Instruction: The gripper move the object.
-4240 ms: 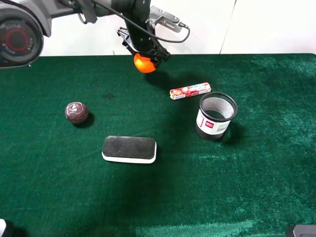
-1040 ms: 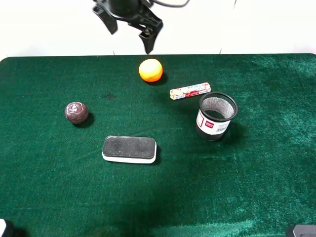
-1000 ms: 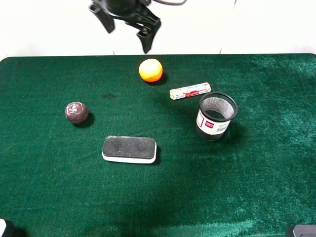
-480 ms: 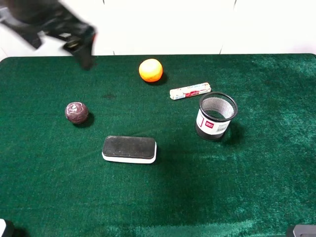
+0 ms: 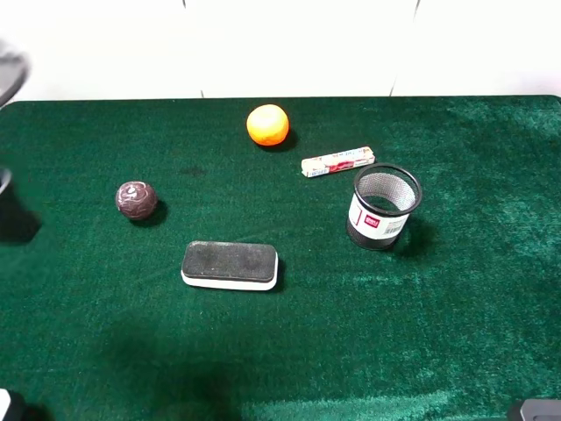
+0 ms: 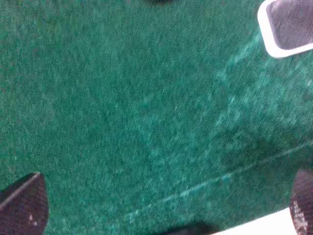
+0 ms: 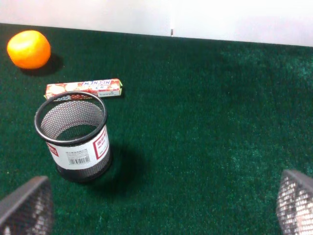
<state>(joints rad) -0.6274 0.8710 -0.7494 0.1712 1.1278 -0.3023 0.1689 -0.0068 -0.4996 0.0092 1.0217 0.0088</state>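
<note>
The orange fruit (image 5: 267,124) sits alone on the green cloth near the table's back edge; it also shows in the right wrist view (image 7: 28,49). Nothing touches it. My left gripper (image 6: 162,201) is open and empty, its dark fingers (image 6: 23,205) spread wide over bare cloth by the table's edge. In the exterior view only a blur of the left arm (image 5: 10,68) shows at the far left. My right gripper (image 7: 161,201) is open and empty, low at the front right, its fingertips (image 7: 28,204) far apart.
A dark purple ball (image 5: 137,199) lies at the left. A black-and-white eraser (image 5: 230,264) lies in the middle, its corner also in the left wrist view (image 6: 288,27). A candy pack (image 5: 337,161) and a black mesh cup (image 5: 382,206) stand right of the orange.
The left gripper, earlier shut on the orange, has let it go, lifted, then swung left and almost out of the exterior view. The orange rests where it was set down.
</note>
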